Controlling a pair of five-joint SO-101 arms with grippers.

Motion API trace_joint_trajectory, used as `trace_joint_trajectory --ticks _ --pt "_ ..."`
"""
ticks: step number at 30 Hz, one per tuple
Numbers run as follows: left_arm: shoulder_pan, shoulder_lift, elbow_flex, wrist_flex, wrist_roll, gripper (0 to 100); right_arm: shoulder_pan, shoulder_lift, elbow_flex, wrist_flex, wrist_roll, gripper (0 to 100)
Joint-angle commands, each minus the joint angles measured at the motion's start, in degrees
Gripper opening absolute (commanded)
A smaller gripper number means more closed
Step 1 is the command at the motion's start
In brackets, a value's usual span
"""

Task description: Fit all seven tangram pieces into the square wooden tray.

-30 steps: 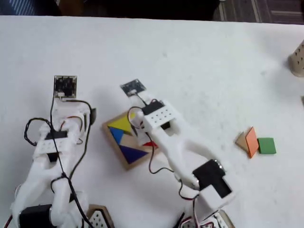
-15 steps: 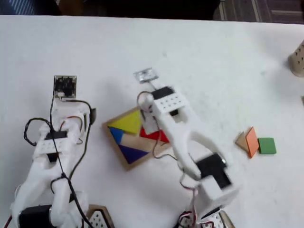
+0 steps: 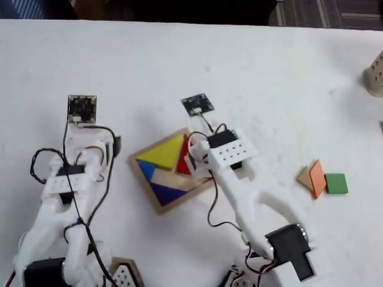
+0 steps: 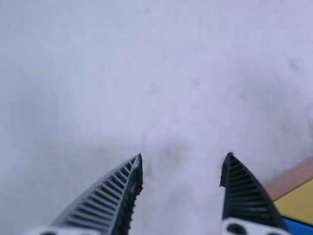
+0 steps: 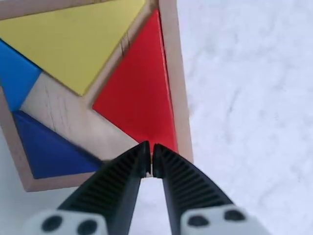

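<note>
A wooden tray (image 3: 160,207) is holding a yellow triangle (image 3: 163,153), blue pieces (image 3: 166,192) and a red triangle (image 3: 185,162). The right arm (image 3: 239,191) is hanging over the red triangle; three loose pieces (image 3: 317,177) are lying well apart from the tray.

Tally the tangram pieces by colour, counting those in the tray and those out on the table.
yellow piece: 1
red piece: 1
light blue piece: 1
dark blue piece: 1
orange piece: 1
green piece: 1
tan piece: 1
Total: 7
</note>
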Motion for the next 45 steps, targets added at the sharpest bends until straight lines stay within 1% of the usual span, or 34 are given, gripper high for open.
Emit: trace_joint_trajectory --ticks 1,5,9,13,17,20,22,25,27,31,36,41,45 --pt "-0.7 -1.5 -0.4 0.4 -0.2 27 3.6 -2.7 -0.4 -0.9 0.1 1.8" --pt "-0.7 -1.5 -0.4 0.4 -0.2 27 5.3 -1.5 1.7 -4.4 1.3 1.9" --pt "-0.7 -1.5 -0.4 0.4 -0.3 27 3.1 4.7 1.5 -6.8 3.0 1.8" --pt "-0.7 -1.5 -0.4 0.4 -0.3 27 2.3 8.1 -2.7 -4.0 2.9 1.8" --pt "-0.7 -1.5 -0.4 0.4 -0.3 27 5.1 6.7 -4.9 -2.0 2.9 1.8" --pt "-0.7 -1.5 -0.4 0.4 -0.3 27 6.2 3.5 -3.9 -0.8 2.9 1.8" --pt "-0.7 -1.5 -0.4 0.4 -0.3 27 4.4 0.6 -1.8 -0.3 2.8 1.8" --pt "-0.7 -1.5 -0.4 0.4 -0.3 27 -2.2 -5.2 3.7 -1.5 1.4 1.8" --pt "-0.7 -1.5 -0.4 0.4 -0.3 27 -6.0 -9.1 7.7 -4.5 1.5 1.8" --pt "-0.7 -1.5 -0.4 0.4 -0.3 27 -7.4 -12.7 12.9 -10.0 1.8 2.0" --pt "-0.7 -1.5 -0.4 0.4 -0.3 27 -7.1 -4.4 10.6 -10.1 5.0 1.8" --pt "-0.7 -1.5 -0.4 0.4 -0.3 27 -5.7 6.3 1.6 -6.0 4.1 1.8" --pt "-0.7 -1.5 -0.4 0.4 -0.3 27 -2.9 9.2 -2.2 -3.4 4.1 1.8"
